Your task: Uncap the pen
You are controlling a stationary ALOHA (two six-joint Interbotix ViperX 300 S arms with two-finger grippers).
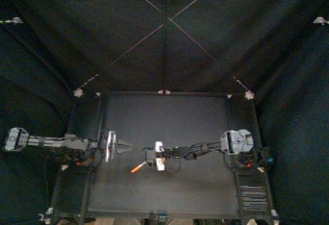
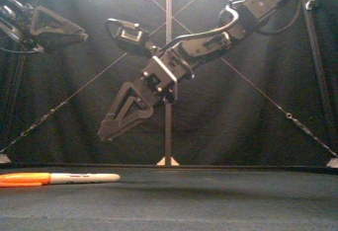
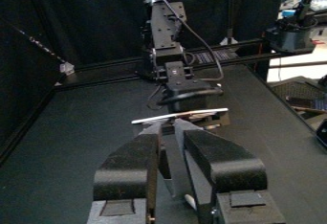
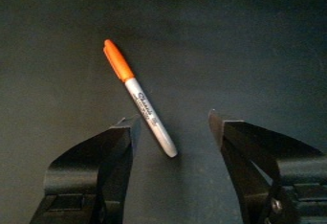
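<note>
A marker pen (image 2: pixel 59 179) with an orange cap (image 2: pixel 24 180) and a white barrel lies flat on the black table near the front, cap on. The top view shows the pen (image 1: pixel 141 167) just left of centre. My right gripper (image 4: pixel 173 123) hangs open above the pen (image 4: pixel 141 103), a jaw on each side of the barrel and not touching it. In the front view the right gripper (image 2: pixel 117 126) is well clear of the table. My left gripper (image 3: pixel 170 132) is part open and empty, left of the pen and pointing level over it (image 3: pixel 179 116).
The right arm (image 1: pixel 213 149) stretches in past the table's middle. The left arm (image 1: pixel 58 142) stays by the left edge. Nothing else lies on the table (image 1: pixel 193 190).
</note>
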